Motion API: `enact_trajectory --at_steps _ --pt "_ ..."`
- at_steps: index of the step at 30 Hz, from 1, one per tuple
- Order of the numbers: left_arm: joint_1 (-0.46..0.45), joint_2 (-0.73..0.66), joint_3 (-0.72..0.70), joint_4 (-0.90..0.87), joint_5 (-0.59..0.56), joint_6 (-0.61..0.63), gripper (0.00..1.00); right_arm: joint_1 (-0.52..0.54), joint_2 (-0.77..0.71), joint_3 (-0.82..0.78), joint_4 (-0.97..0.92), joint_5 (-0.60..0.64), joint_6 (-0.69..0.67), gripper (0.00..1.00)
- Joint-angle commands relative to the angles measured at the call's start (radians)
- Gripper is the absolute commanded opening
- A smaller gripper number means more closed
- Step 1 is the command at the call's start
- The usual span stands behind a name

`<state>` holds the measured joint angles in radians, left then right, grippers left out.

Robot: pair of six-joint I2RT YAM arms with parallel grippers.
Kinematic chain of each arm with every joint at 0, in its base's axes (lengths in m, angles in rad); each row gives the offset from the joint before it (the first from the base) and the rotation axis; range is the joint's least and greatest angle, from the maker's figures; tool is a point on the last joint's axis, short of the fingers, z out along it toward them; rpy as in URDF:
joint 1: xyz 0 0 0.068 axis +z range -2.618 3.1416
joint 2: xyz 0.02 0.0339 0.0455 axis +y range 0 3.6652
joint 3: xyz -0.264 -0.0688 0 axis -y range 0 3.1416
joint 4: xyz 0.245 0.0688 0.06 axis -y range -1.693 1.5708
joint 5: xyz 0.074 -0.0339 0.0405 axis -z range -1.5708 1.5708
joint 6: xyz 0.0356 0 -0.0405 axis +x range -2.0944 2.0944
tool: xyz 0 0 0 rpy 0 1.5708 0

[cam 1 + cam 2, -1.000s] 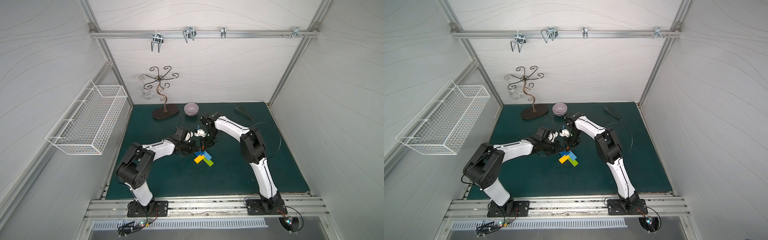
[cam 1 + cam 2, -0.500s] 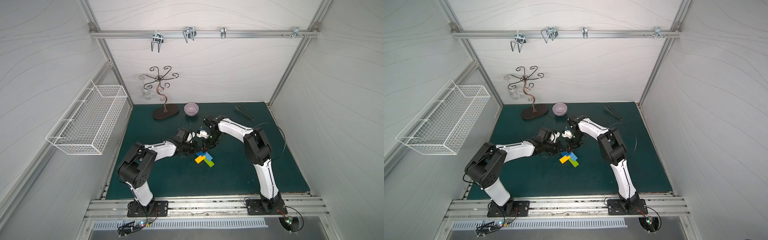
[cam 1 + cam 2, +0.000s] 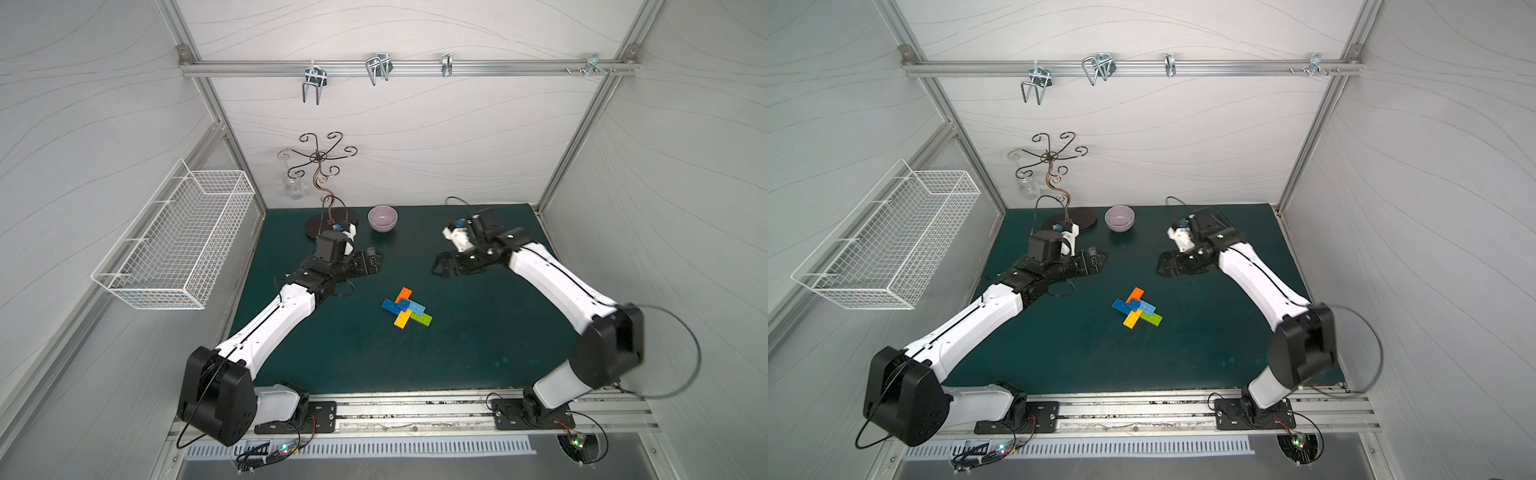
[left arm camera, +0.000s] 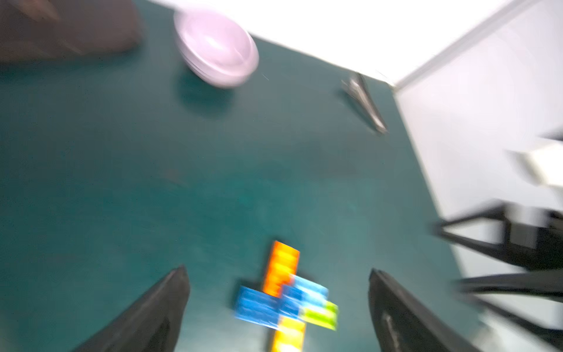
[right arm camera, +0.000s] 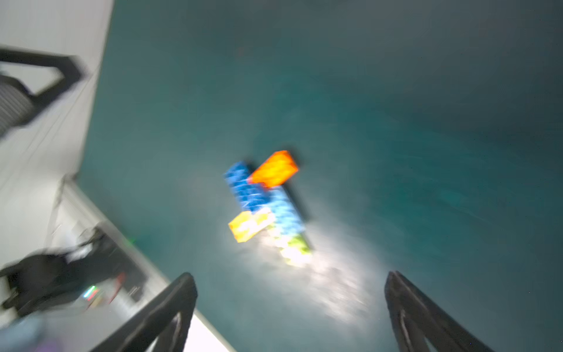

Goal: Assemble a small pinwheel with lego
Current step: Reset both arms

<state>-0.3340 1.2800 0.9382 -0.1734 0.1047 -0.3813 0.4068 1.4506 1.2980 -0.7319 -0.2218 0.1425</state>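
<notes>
A dark green mat (image 3: pixel 457 357) (image 3: pixel 1079 357) covers the floor of a booth with white walls and an aluminium frame.

The black fingers (image 4: pixel 152 311) of the left gripper (image 3: pixel 375 261) (image 3: pixel 1097 258) (image 4: pixel 277 269) stand wide apart with nothing between them. This gripper sits left of the mat's middle, pointing toward the centre, and its white and black arm runs back to a base at the front rail.

The black fingers (image 5: pixel 411 314) of the right gripper (image 3: pixel 440 266) (image 3: pixel 1165 264) (image 5: pixel 291 274) are spread just as wide and hold nothing. It sits right of the middle and faces the left one.

Between the two grippers, nearer the front and well apart from both, the flat lego pinwheel (image 3: pixel 406 307) (image 3: pixel 1136 307) (image 4: pixel 289 301) (image 5: pixel 265 201) of studded plastic bricks lies on the mat. In both top views its orange arm (image 3: pixel 404 294) points to the back wall, its dark blue arm (image 3: pixel 390 305) to the left and its yellow arm (image 3: pixel 402 320) to the front. Its lime green arm (image 3: pixel 422 319) points to the right, beside a light blue brick (image 3: pixel 417 308). Both wrist views show it blurred.

At the mat's back edge a lilac round bowl (image 3: pixel 382 218) (image 3: pixel 1119 217) (image 4: pixel 216 45) stands just beside the dark oval base of a brown metal stand with curled hooks (image 3: pixel 320 166) (image 3: pixel 1052 164). A white wire basket (image 3: pixel 178 237) (image 3: pixel 892 245) hangs on the left wall.
</notes>
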Motion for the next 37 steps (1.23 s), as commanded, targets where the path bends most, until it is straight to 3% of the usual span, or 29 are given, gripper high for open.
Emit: enact_trajectory --at_steps 1,4,5,7,11,13,15,16,19,20,22,23,24,26,31,37 --pt "0.066 -0.005 -0.135 0.079 -0.193 0.289 0.99 -0.097 -0.123 -0.231 0.256 0.226 -0.055 0.99" --pt "0.159 0.000 -0.231 0.154 -0.281 0.408 0.99 -0.162 -0.232 -0.480 0.565 0.255 -0.242 0.99" --pt "0.222 0.008 -0.261 0.192 -0.250 0.399 0.99 -0.183 -0.231 -0.540 0.651 0.279 -0.261 0.99" --pt "0.317 0.026 -0.343 0.331 -0.131 0.378 0.99 -0.250 -0.184 -0.622 0.796 0.182 -0.239 0.99" --pt "0.379 0.156 -0.395 0.658 0.031 0.362 0.99 -0.320 -0.049 -0.739 1.141 0.178 -0.178 0.99" --pt "0.378 0.238 -0.338 0.651 0.027 0.404 0.99 -0.364 0.039 -0.772 1.317 0.107 -0.136 0.99" --pt "0.414 0.290 -0.318 0.679 0.095 0.388 0.99 -0.378 0.130 -0.753 1.385 0.068 -0.129 0.99" --pt "0.417 0.270 -0.350 0.718 0.095 0.388 0.99 -0.371 0.105 -0.753 1.333 0.078 -0.148 0.99" --pt "0.353 0.251 -0.502 0.951 -0.099 0.391 0.99 -0.326 0.131 -0.936 1.702 0.137 -0.178 0.99" --pt "0.364 0.301 -0.534 1.095 -0.100 0.379 0.99 -0.302 0.091 -0.944 1.648 0.209 -0.185 0.99" --pt "0.384 0.264 -0.501 0.960 -0.076 0.360 0.99 -0.291 0.134 -0.932 1.700 0.302 -0.171 0.99" --pt "0.385 0.286 -0.519 1.035 -0.084 0.360 0.99 -0.290 0.125 -0.884 1.587 0.328 -0.161 0.99" --pt "0.385 0.286 -0.522 1.045 -0.087 0.361 0.99 -0.300 0.118 -0.842 1.490 0.315 -0.149 0.99" --pt "0.382 0.272 -0.510 0.987 -0.098 0.361 0.99 -0.345 0.125 -0.888 1.604 0.221 -0.129 0.99" --pt "0.379 0.272 -0.511 0.997 -0.105 0.360 0.99 -0.324 0.129 -0.842 1.511 0.208 -0.163 0.99" --pt "0.377 0.270 -0.514 0.997 -0.110 0.360 0.99 -0.334 0.131 -0.849 1.532 0.191 -0.159 0.99"
